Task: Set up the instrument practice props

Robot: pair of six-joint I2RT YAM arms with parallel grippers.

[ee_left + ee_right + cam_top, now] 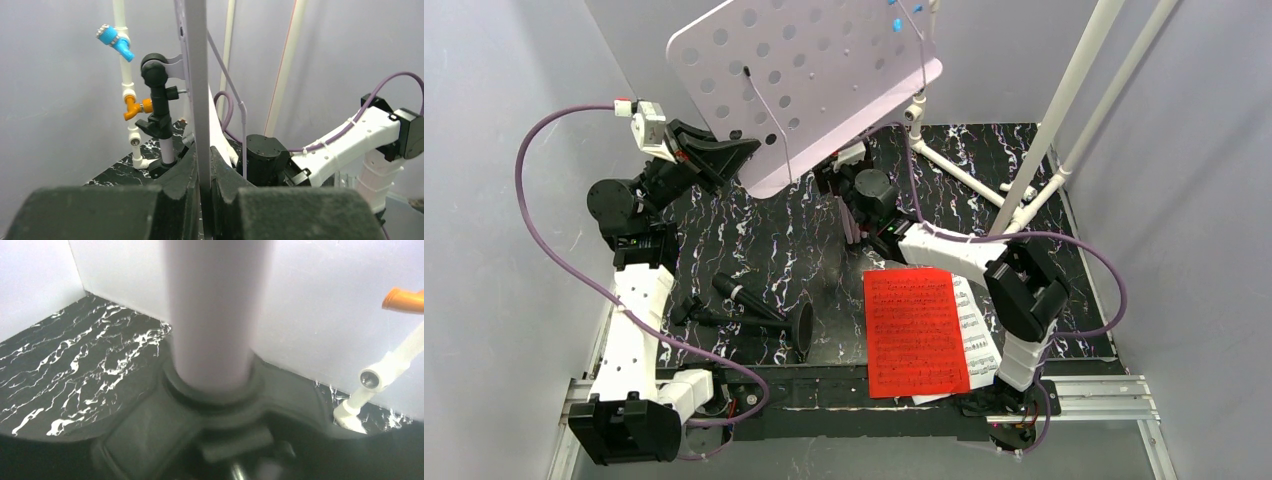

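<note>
**Lilac music stand (814, 80) – held at desk edge, far centre**

L gripper (742, 150) is clamping the left edge of the stand's perforated desk. In the L wrist view the plate is showing edge-on, pinched tight betw. the two dark fingers (185, 172). The desk is tilting and sitting high over the far-centre part of the black marbled table (764, 240).

R gripper (839, 175) is reaching in under the desk by the stand's pole, mostly hidden from above. The R wrist view is showing the pole (215, 310) blurred & v. close, running down into a dark collar (210, 390). Its jaws aren't showing, so can't tell whether they're gripping or loose.

Black mic (742, 298) is lying flat on the table, near-left of centre, w/ its round base (802, 328) pointing right, well apart from the music stand. Red sheet (914, 330) is lying near-right, overlapping a white sheet (976, 325) that is peeking out along its right side. Both are reaching the table's near edge, just beside the R arm.

White pipe frame (1064, 100) is standing far-right. In the L wrist view its blue tap (115, 40) is sitting above the orange tap (136, 107).
</note>
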